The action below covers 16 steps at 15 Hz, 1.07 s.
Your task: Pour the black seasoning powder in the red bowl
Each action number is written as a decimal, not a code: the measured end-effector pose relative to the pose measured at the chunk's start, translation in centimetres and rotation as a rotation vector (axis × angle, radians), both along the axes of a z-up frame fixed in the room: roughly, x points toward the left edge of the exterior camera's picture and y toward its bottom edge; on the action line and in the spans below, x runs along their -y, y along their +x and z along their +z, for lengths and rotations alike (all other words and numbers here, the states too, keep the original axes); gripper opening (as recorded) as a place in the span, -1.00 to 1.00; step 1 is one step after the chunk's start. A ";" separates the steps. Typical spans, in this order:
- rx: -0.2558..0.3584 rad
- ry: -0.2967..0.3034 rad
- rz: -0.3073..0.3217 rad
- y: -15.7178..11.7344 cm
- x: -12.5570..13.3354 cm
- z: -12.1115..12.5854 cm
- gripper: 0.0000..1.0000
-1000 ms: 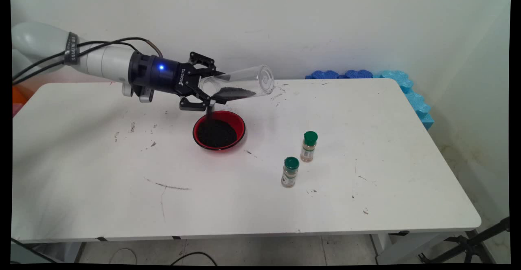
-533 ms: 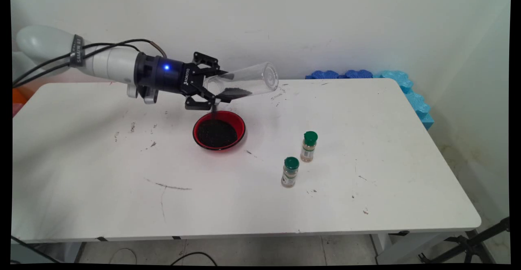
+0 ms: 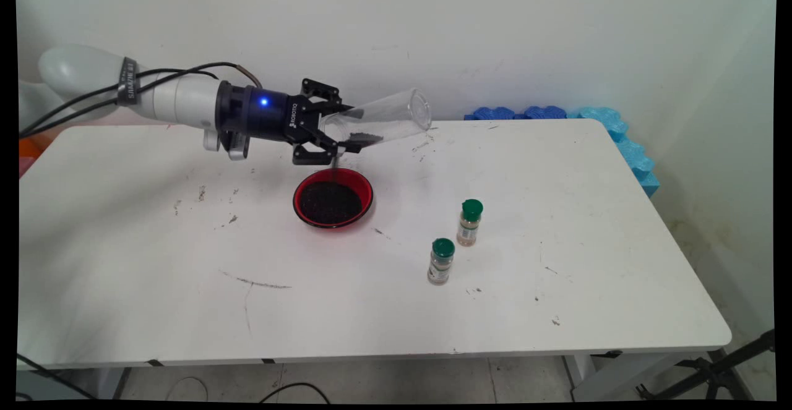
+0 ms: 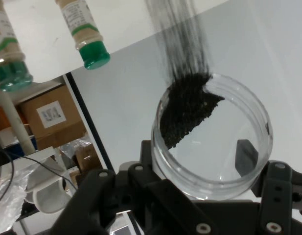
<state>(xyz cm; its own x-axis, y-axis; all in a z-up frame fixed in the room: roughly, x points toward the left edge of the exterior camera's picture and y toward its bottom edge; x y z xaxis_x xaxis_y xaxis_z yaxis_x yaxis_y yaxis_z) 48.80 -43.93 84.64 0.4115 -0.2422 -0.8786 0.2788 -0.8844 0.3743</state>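
Observation:
My gripper [image 3: 338, 130] is shut on a clear glass [image 3: 387, 117], holding it near its open end, tipped over with its base raised toward the wall. Black grains [image 3: 362, 140] lie by the mouth, and a thin stream of them falls into the red bowl [image 3: 366, 188] right below, which holds a heap of the same grains [image 3: 329, 202]. In the hand view the glass [image 4: 224, 147] fills the space between my fingers. The grains [image 4: 187, 110] are piled at its rim, and the stream [image 4: 177, 34] runs off toward the top.
Two green-capped spice jars [image 3: 469, 222] [image 3: 441, 261] stand upright to the right of the bowl on the white table [image 3: 557, 212]; both jars [image 4: 87, 34] [image 4: 9, 54] also show in the hand view. Blue foam pieces [image 3: 594, 119] lie along the back right corner.
The gripper has shifted right and slightly up with the glass, whose base has risen. Fewer grains sit in the glass now, and the stream has thinned.

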 end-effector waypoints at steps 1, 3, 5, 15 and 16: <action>-0.003 0.002 0.004 -0.1 0.0 0.0 -1.00; -0.008 0.007 0.012 -0.3 0.1 -0.1 -1.00; -0.015 0.016 0.020 -0.4 0.1 -0.2 -1.00; -0.062 0.005 0.054 -0.3 -0.4 -0.4 -1.00; -0.065 0.001 0.055 -0.2 -0.5 -0.6 -1.00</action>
